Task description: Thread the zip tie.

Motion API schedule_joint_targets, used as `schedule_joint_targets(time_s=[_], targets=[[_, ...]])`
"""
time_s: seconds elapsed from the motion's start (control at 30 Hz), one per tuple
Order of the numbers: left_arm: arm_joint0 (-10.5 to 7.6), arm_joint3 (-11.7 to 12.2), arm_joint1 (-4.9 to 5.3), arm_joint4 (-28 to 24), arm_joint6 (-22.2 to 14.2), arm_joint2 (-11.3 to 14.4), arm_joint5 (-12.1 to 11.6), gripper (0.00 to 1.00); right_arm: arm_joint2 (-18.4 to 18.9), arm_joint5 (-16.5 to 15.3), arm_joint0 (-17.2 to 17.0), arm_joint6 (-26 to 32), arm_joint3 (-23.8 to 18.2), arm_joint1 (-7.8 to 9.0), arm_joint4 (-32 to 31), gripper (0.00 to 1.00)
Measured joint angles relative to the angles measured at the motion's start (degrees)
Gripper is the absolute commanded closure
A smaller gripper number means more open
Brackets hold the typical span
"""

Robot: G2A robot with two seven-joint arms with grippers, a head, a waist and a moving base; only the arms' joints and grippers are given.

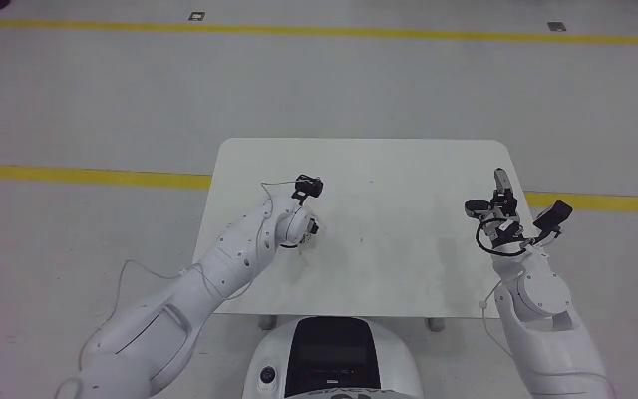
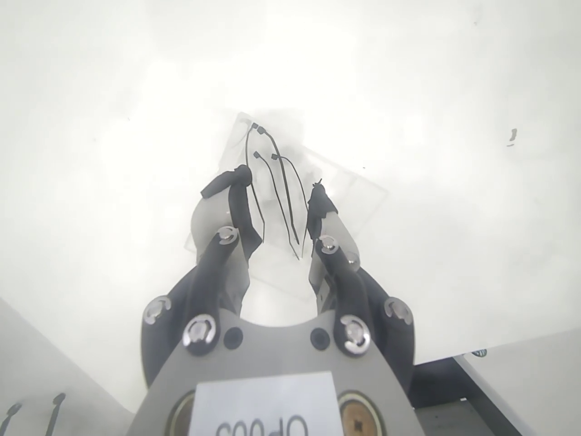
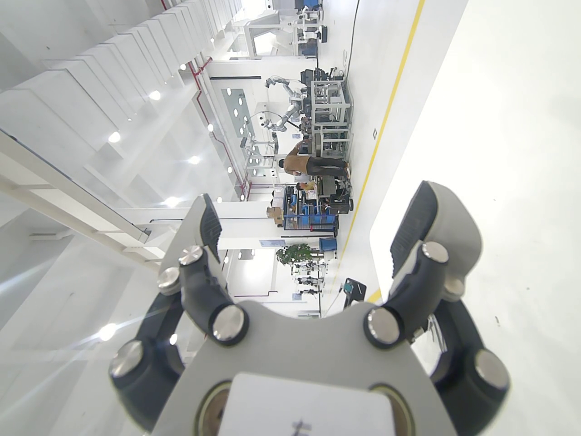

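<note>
Left wrist view: left gripper point(image 2: 280, 183), fingers spread, nothing between them; black-wrapped fingertips point(image 2: 240, 176) hang just above a clear tray point(image 2: 354, 192). Contents of tray: several black zip ties point(image 2: 273, 181), loose, lying roughly side by side, heads toward the far end, tails toward the gripper; none looped, none touched by a finger as far as can be told. Tray rests flat on the white table point(image 1: 399, 199), toward its left half. Right wrist view: right gripper point(image 3: 313, 210), fingers wide apart, empty, held off the table's right edge and pointed out at the room, well apart from the tray. Status, as judged: nothing done; no tie picked up, no tail passed through a head. Outstanding: pinch one tie off the tray, present it between both grippers, feed the tail into the head and draw it through.
</note>
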Motion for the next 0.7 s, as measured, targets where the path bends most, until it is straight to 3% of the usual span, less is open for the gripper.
schedule_joint_targets(time_s=[0.27, 0.7], targets=[[-0.26, 1.1, -0.42, -0.8, 0.2, 0.0, -1.0, 0.82, 0.0, 0.0, 0.0, 0.0, 0.0, 0.0, 0.0, 0.0], [-1.18, 3.8, -1.44, -2.6, 0.7, 0.2, -2.1, 0.87, 0.0, 0.0, 0.0, 0.0, 0.0, 0.0, 0.0, 0.0]])
